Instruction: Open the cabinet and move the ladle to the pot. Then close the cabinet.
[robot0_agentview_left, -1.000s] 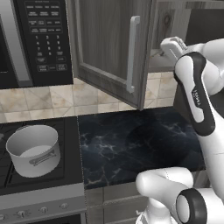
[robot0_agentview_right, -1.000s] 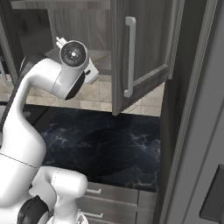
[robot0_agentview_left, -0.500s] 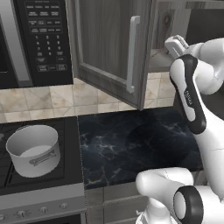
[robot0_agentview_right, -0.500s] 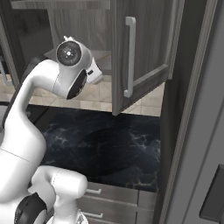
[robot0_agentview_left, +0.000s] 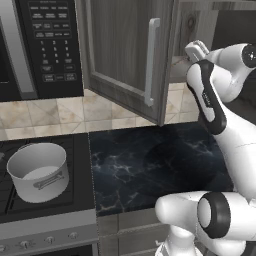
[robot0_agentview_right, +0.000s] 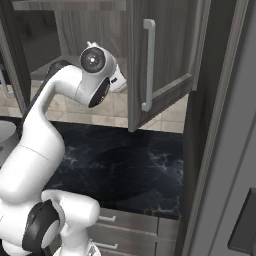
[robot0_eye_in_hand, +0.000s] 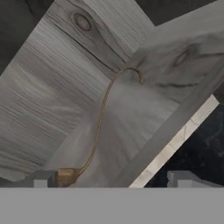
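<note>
Standing on the stove at left, the pot (robot0_agentview_left: 37, 171); cabinet (robot0_agentview_left: 127, 55) doors swung open; gripper (robot0_eye_in_hand: 111, 178), jaws spread and holding nothing, still short of the ladle (robot0_eye_in_hand: 99, 127) lying on the cabinet shelf (robot0_eye_in_hand: 65, 87)

1. The white arm rises from its base low in both base views, bends at a dark elbow joint and reaches upward.
2. The wrist is high and the hand points forward and a little down.
3. The pincer (robot0_eye_in_hand: 111, 179) has its jaws wide apart.
4. In the hand view the two light grey fingertips (robot0_eye_in_hand: 42, 179) stand far from each other.
5. Nothing is between the jaws; the pincer holds no object.
</note>
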